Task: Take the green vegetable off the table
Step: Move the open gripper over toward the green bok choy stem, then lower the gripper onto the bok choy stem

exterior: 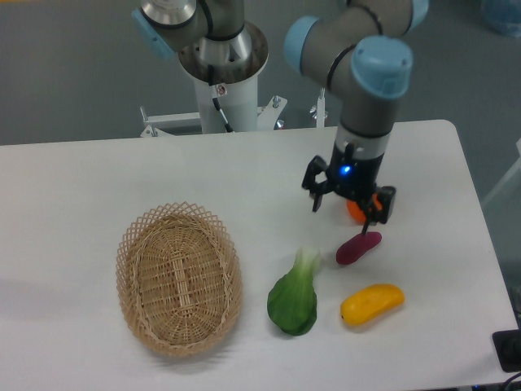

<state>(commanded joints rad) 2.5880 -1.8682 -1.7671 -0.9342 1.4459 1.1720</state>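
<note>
My gripper hangs spread wide and empty. The green vegetable lies on the table toward the camera and leftward from it, pale stem pointing up toward my fingers.

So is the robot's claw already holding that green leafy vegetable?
No, the gripper hangs open above the table, and the green vegetable lies untouched beside the basket.

Camera: single fixed view, high at the counter's near edge, facing the far arm base.
Range: moderately close.
</note>
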